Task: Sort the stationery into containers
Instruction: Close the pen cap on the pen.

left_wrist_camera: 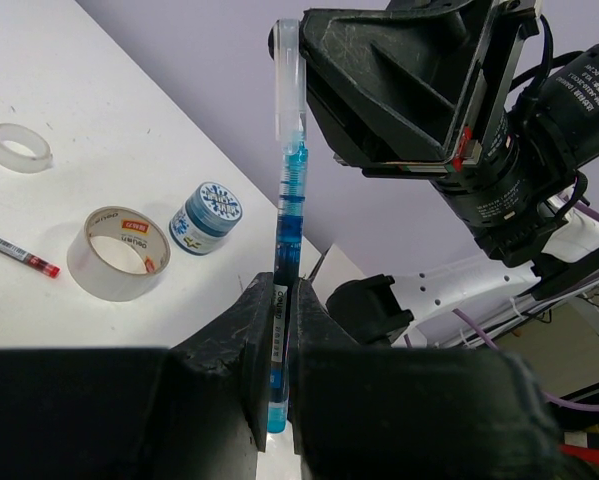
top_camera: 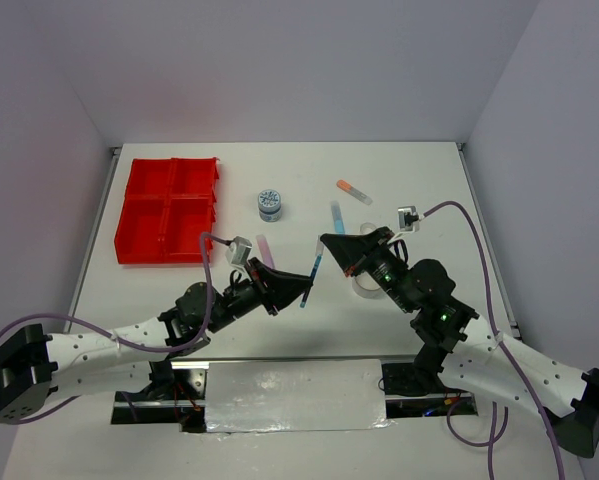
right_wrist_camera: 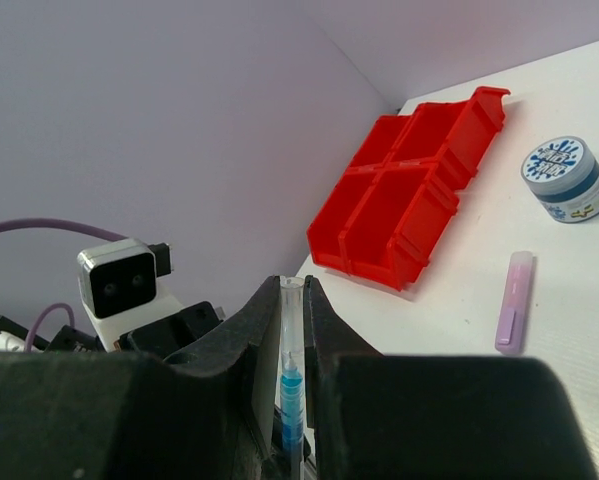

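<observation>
A thin blue pen (top_camera: 314,268) with a clear cap is held off the table between both grippers. My left gripper (top_camera: 306,287) is shut on its lower barrel, which shows in the left wrist view (left_wrist_camera: 284,290). My right gripper (top_camera: 324,243) is shut on the clear cap end, which shows in the right wrist view (right_wrist_camera: 291,290). The red four-compartment tray (top_camera: 169,210) stands at the far left and looks empty. A purple marker (top_camera: 265,247), a blue-lidded tub (top_camera: 270,204), a light-blue marker (top_camera: 337,216) and an orange-capped marker (top_camera: 354,190) lie on the table.
In the left wrist view a wide tape roll (left_wrist_camera: 119,255), a second blue-lidded tub (left_wrist_camera: 206,217), a red pen (left_wrist_camera: 19,250) and a small clear tape ring (left_wrist_camera: 19,147) lie beneath the right arm. The tape roll (top_camera: 367,288) is partly hidden in the top view.
</observation>
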